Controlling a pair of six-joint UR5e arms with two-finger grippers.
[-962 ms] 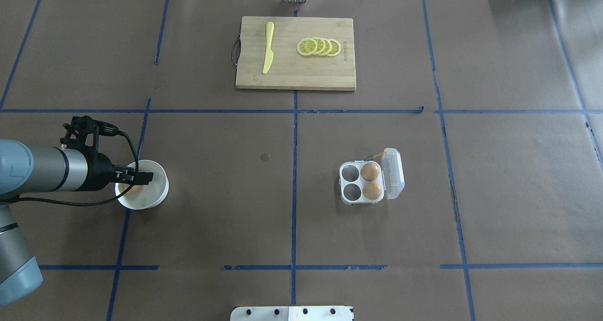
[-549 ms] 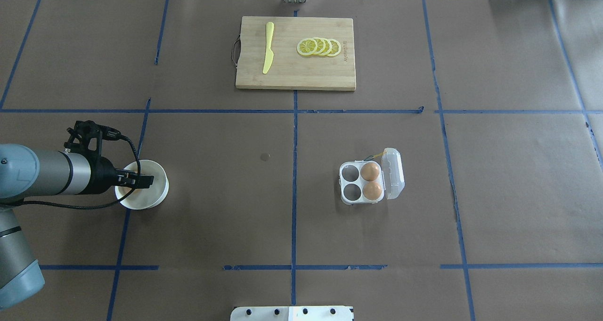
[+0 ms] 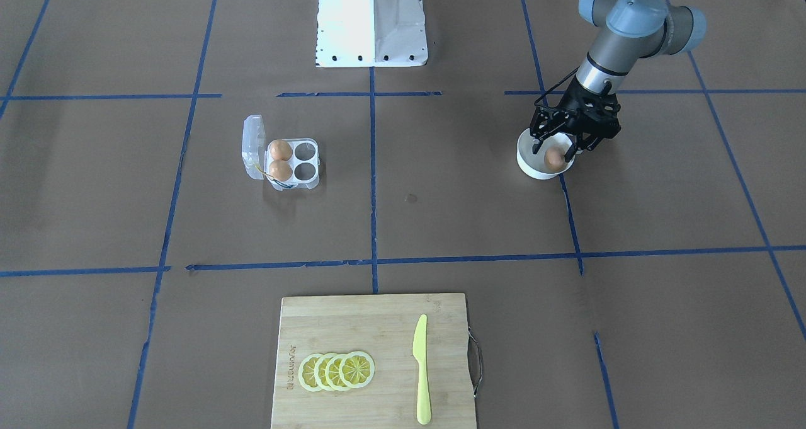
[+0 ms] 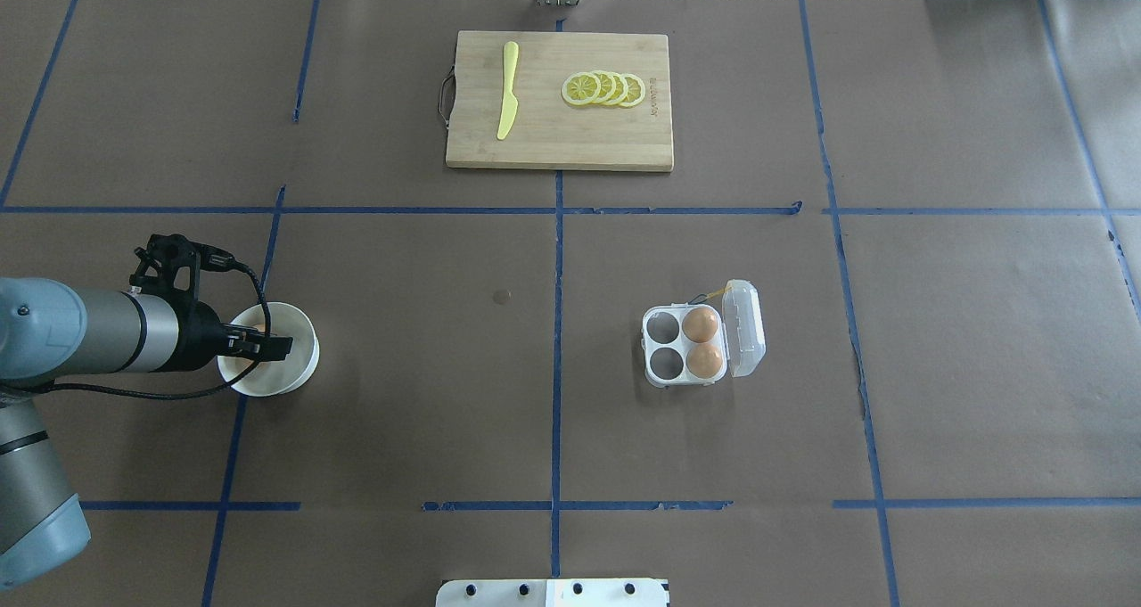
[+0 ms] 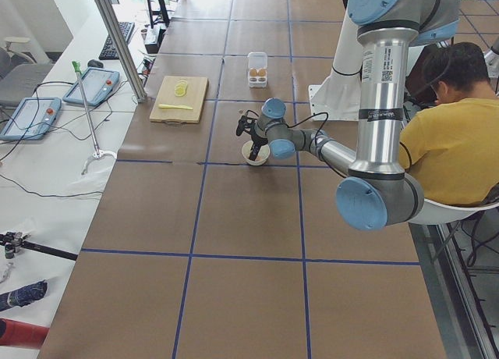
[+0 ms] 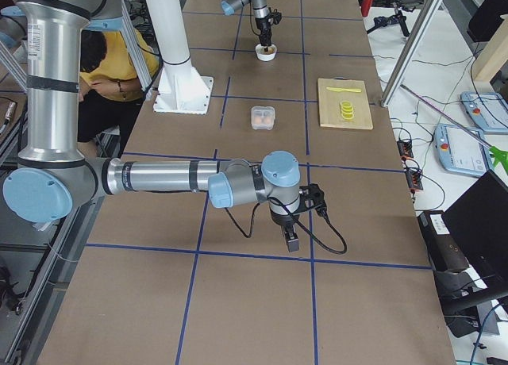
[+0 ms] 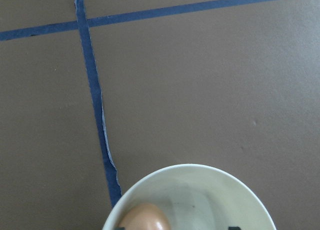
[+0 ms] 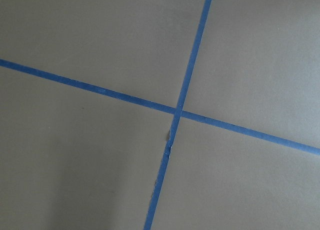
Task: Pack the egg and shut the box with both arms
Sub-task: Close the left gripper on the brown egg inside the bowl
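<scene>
In the left wrist view the bottom edge cuts off the small tan-brown egg [image 7: 144, 217] and the white round bowl [image 7: 190, 176] around it. From overhead the black left gripper [image 4: 278, 347] covers most of that egg, and the silver-grey left arm [image 4: 89, 340] runs off the left edge. The black right gripper [image 6: 292, 240] shows only in the right side view, where its jaws can't be read. In the left side view the clear plastic egg box [image 5: 257, 69] is too small to count its cups.
</scene>
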